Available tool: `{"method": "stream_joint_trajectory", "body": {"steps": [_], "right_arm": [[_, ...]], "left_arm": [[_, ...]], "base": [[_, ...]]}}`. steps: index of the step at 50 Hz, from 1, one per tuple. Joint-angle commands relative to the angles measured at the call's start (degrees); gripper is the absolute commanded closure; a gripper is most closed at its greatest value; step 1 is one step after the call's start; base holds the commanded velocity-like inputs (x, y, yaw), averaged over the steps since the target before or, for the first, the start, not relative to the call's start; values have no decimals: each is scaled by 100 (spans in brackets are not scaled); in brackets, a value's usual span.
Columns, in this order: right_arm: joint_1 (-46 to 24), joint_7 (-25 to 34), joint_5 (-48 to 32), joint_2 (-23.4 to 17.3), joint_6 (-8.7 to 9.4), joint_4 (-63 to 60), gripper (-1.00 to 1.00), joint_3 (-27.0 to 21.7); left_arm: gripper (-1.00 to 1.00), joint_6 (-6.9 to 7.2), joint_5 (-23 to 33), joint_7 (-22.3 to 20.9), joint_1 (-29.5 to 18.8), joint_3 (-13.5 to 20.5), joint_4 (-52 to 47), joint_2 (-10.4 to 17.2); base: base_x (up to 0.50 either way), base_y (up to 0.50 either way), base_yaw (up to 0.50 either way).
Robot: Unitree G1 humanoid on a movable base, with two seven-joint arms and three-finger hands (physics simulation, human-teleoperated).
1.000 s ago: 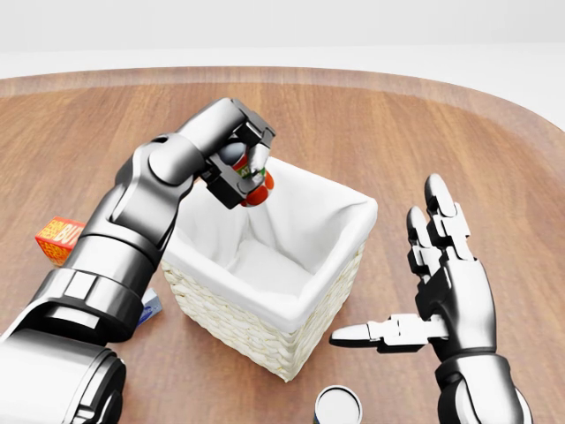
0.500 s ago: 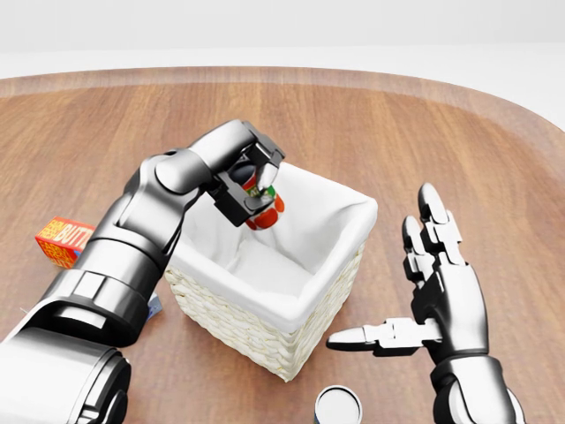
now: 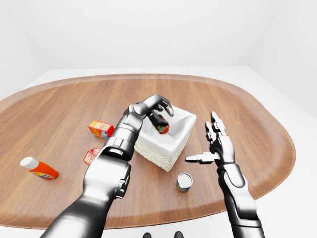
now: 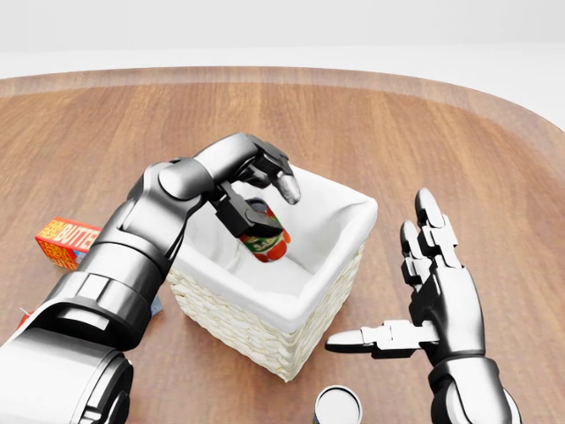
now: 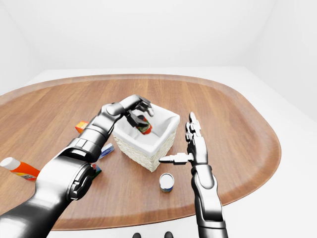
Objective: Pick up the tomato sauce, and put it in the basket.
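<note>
Wooden table (image 4: 424,132) bears box (image 4: 64,241) reading "BUTTER"; left hand (image 4: 260,190) spread above tomato sauce (image 4: 263,235).

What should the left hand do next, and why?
Probably lift the left robot hand straight up and clear. Its fingers look spread, and the tomato sauce already sits tilted inside the basket, so the drop seems finished.

A red-labelled tomato sauce can (image 4: 263,238) with green touches sits tilted inside a cream woven wicker basket (image 4: 238,329) lined in white cloth, on a brown wood-grain table (image 4: 424,132). An orange butter box (image 4: 64,240) carries white lettering.
</note>
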Motion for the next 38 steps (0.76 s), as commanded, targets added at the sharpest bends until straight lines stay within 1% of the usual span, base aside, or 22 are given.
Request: {"method": "stream_joint_trajectory", "body": {"steps": [1,11,27,33,38], "right_arm": [[13,0,13,-4,0,-65,-100,-1],[13,2,11,-4,0,-64,-100,-6],[-17,6,44,-5,0,-66,-100,-20],[-28,3,42,-2,0,9,-100,-18],[11,2,47,-4,0,-79,-100,-15]], "left_arm": [[-100,0,17,-12,-27,9,25,-16],[-100,0,23,20,8,21,67,-21],[-100,0,56,17,-63,12,-83,-35],[-100,0,48,-35,-79,-11,-435,-30],[-100,0,72,-147,-10,-39,-1059,-32]], "base": [[0,0,0],[0,0,0],[0,0,0],[0,0,0],[0,0,0]]}}
